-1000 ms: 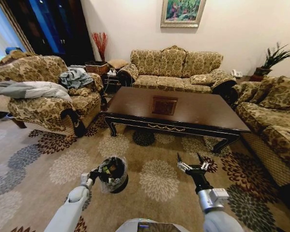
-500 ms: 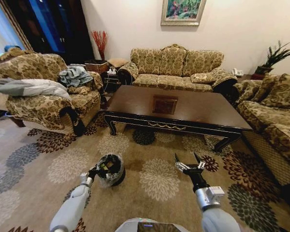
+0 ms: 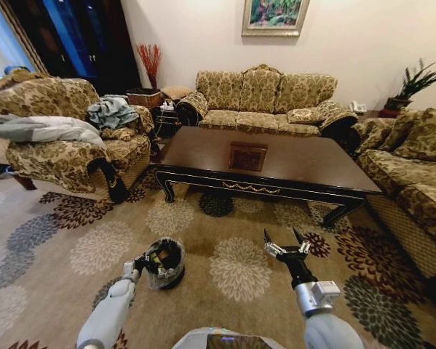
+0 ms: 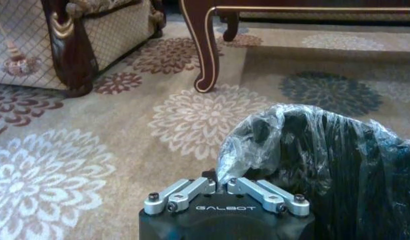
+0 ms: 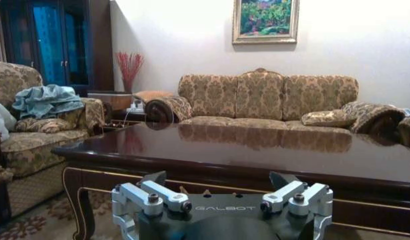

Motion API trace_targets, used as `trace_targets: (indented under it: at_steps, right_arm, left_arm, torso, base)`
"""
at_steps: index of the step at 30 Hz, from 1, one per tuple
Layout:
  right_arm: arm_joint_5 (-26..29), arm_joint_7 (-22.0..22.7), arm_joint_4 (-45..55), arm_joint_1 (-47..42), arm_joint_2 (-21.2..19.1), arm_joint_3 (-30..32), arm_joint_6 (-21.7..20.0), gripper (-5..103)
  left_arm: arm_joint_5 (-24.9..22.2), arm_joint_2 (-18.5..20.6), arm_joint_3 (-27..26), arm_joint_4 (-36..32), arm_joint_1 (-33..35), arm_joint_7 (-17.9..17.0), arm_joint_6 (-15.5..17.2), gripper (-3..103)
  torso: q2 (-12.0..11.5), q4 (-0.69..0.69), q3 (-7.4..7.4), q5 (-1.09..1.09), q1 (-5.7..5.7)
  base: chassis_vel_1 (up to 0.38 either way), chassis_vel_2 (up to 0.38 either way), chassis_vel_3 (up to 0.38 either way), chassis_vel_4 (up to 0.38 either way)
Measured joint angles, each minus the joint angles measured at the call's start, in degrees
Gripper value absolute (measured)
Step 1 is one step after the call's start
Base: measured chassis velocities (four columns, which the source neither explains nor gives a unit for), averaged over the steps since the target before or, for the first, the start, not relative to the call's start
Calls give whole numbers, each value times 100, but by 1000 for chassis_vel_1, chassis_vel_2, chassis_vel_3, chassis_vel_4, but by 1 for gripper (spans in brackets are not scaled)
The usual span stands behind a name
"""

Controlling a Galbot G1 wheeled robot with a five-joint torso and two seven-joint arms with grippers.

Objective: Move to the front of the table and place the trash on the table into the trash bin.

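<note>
**Bin in my left gripper, table top without trash**

The trash bin [image 3: 164,263] is at my left gripper [image 3: 139,265], just above the flowered carpet [image 3: 239,269]. In the left wrist view my fingers [image 4: 191,189] are together on the crinkled grey bag [image 4: 258,140] at the rim, so I judge that I hold the bin by its liner. Something green and yellow lies inside the bin; I cannot tell what it is.

The table [image 3: 290,171] stands ahead of me, well apart from the bin, and its dark glossy top carries no trash that I can find. Compared with one second ago, the whole scene has shifted a little in the head view, so my base or torso is moving.

My right gripper [image 3: 287,251] hangs over the carpet with its fingers apart and nothing between them.
</note>
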Motion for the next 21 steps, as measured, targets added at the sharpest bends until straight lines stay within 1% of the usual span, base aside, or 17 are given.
trace_targets:
  at_steps: [2, 6, 7, 8, 10, 11, 12, 13, 14, 17, 18, 19, 20, 21]
  right_arm:
    - [0, -1, -17, 20, 1, -8, 0, 100]
    - [-3, -9, -37, 29, 13, -12, 1, 100]
    - [-4, -10, -39, 29, 16, -11, 3, 100]
    - [-4, -11, -40, 29, 17, -7, 7, 100]
    - [-4, -14, -40, 28, 18, 3, 12, 100]
    - [-5, -16, -40, 27, 19, 13, 15, 100]
    - [-4, -19, -40, 27, 19, 25, 20, 100]
    - [-4, -19, -40, 27, 19, 25, 20, 100]
    - [-4, -20, -40, 26, 19, 31, 22, 100]
    - [-4, -27, -40, 33, 26, 39, 24, 100]
    - [-4, -27, -40, 33, 26, 39, 24, 100]
    - [-4, -30, -41, 42, 31, 39, 24, 100]
    - [-4, -34, -46, 55, 36, 39, 25, 100]
    - [-4, -39, -54, 72, 40, 37, 25, 100]
  left_arm:
    - [-43, 14, 12, 6, -15, -7, 2, 3]
    - [-85, 18, 36, 18, -56, -127, 2, 3]
    - [-100, 18, 43, 18, -67, -169, -1, 0]
    - [-108, 18, 49, 17, -71, -171, -10, 5]
    - [-111, 19, 53, 12, -73, -180, -39, 5]
    - [-113, 23, 52, 6, -73, -184, -70, 10]
    - [-113, 23, 54, -6, -64, -188, -89, 15]
    - [-113, 23, 54, -6, -64, -188, -89, 15]
    - [-113, 27, 55, -23, -48, -190, -89, 21]
    - [-128, 106, 46, -173, 38, -183, -22, 37]
    - [-128, 106, 46, -173, 38, -183, -22, 37]
    - [-138, 151, 36, -243, 83, -159, 21, 43]
    - [-148, 205, 19, -315, 134, -85, 66, 43]
    - [-153, 273, -6, -397, 200, 43, 118, 48]
  torso:
    - [-58, 0, -34, 0, -25]
    - [-144, -1, -81, 0, -63]
    - [-168, -1, -92, 1, -74]
    - [-181, -1, -98, 2, -81]
    - [-188, 0, -102, 0, -85]
    - [-192, -1, -104, 7, -88]
    - [-193, 0, -105, 6, -89]
    - [-193, 0, -105, 6, -89]
    - [-193, 0, -105, 0, -89]
    - [-188, -1, -100, 0, -87]
    - [-188, -1, -100, 0, -87]
    - [-184, -1, -98, 0, -86]
    - [-180, -1, -96, 0, -84]
    - [-175, -1, -94, 2, -83]
  base:
    - [0, 0, 0, 0]
    - [0, 0, 0, 0]
    - [0, 0, 0, 0]
    - [0, 0, 0, 0]
    - [0, 0, 0, 0]
    - [0, 0, 0, 0]
    - [0, 0, 0, 0]
    - [0, 0, 0, 0]
    - [0, 0, 0, 0]
    - [0, 0, 0, 0]
    - [0, 0, 0, 0]
    - [0, 0, 0, 0]
    - [0, 0, 0, 0]
    - [0, 0, 0, 0]
